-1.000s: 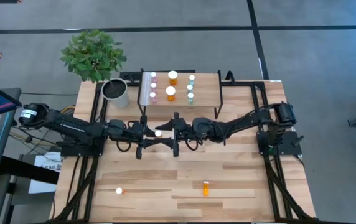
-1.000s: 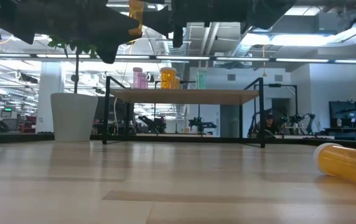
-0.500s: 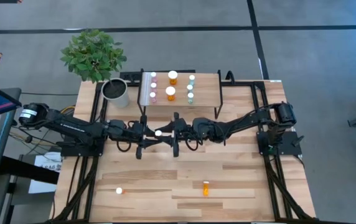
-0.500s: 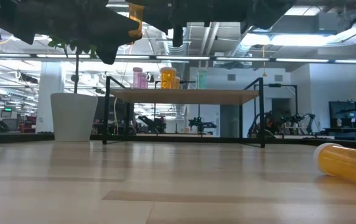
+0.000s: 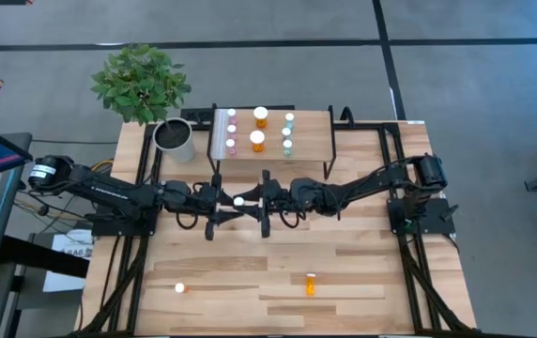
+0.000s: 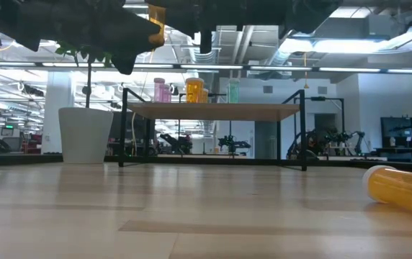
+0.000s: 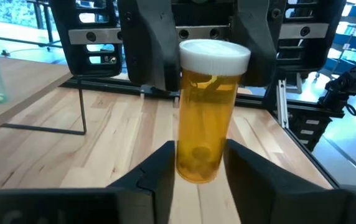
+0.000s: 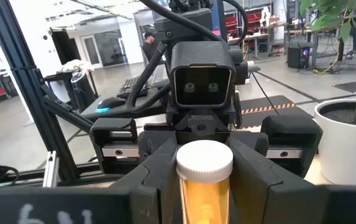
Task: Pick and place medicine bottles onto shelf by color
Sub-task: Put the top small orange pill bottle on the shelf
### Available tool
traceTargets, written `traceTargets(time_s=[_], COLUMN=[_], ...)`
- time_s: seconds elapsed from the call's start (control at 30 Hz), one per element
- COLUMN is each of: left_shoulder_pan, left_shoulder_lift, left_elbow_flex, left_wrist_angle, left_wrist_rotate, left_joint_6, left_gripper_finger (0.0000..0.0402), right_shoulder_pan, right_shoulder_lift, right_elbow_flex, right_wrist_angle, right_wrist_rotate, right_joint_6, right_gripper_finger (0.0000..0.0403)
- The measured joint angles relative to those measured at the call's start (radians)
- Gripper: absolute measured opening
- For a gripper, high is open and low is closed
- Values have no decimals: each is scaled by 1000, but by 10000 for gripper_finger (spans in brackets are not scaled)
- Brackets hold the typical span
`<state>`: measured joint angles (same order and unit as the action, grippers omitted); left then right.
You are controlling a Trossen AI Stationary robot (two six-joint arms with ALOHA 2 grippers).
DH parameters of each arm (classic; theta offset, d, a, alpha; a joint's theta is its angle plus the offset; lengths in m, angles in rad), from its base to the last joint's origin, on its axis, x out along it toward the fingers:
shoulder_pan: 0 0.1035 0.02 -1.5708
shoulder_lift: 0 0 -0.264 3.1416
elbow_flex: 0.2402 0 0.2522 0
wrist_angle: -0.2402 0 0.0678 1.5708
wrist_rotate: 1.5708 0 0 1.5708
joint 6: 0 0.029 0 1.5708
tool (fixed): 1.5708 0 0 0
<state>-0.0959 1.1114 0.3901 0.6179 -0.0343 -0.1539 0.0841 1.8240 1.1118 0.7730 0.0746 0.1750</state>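
An orange medicine bottle with a white cap hangs upright above the table's middle, between my two grippers. My left gripper comes from the table's left and my right gripper from the right; both are shut on it. In the low view the bottle shows high up between the dark fingers. The shelf stands behind, bearing pink, orange and pale green bottles upright. Another orange bottle lies on its side near the front edge, and a small white-capped one stands at the front left. My left gripper pinches the lower part of the bottle's body between its two fingers. They reach in level from the table's left. The bottle stands upright, lifted clear of the table. My right gripper pinches the bottle's upper body just below the cap between its two fingers. They come level from the table's right, facing the left gripper. The bottle stays upright.
A grey-white plant pot with a leafy plant stands left of the shelf at the far edge. The lying orange bottle shows at the low view's right. Bare wood lies between the arms and the front edge.
My right gripper's fingers have closed in on the orange bottle that my left gripper holds up. Both arms and the bottle have stayed where they were.
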Motion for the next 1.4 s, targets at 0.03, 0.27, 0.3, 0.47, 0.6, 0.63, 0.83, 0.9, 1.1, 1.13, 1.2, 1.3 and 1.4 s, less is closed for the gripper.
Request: traceTargets(time_s=[0.03,0.27,0.3,0.47,0.6,0.63,0.83,0.9,1.1,1.13,1.2,1.3,1.4], left_shoulder_pan=[0,0,0,0,0,0,-1,-1,-1,-1,3,11,20], left_shoulder_lift=[0,-1,-5,-29,-59,-68,-121,-134,-151,-151,-151,-151,-151], left_elbow_flex=[0,0,0,0,0,0,0,0,0,0,0,0,0], left_wrist_angle=[0,-5,-11,-49,-79,-92,-139,-144,-139,-134,-110,-78,-52], left_wrist_rotate=[0,-32,-37,-72,-86,-87,-109,-109,-109,-110,-126,-137,-136], left_joint_6=[0,0,0,2,2,2,21,27,52,58,73,90,98], left_gripper_finger=[133,203,212,252,276,280,286,286,286,286,286,286,286], right_shoulder_pan=[0,-9,-12,-25,-29,-32,-74,-105,-216,-236,-278,-348,-426], right_shoulder_lift=[0,-6,-13,-54,-115,-135,-277,-333,-506,-530,-572,-608,-608], right_elbow_flex=[0,-1,-2,-1,-1,-1,-23,-65,-251,-284,-350,-417,-447], right_wrist_angle=[-6,-46,-67,-120,-182,-206,-320,-324,-261,-223,-163,-124,-129], right_wrist_rotate=[0,0,0,0,3,10,50,52,55,56,60,85,114], right_joint_6=[0,0,0,-4,-49,-67,-149,-153,-142,-142,-143,-146,-145], right_gripper_finger=[142,136,136,140,139,139,140,142,140,139,138,139,144])
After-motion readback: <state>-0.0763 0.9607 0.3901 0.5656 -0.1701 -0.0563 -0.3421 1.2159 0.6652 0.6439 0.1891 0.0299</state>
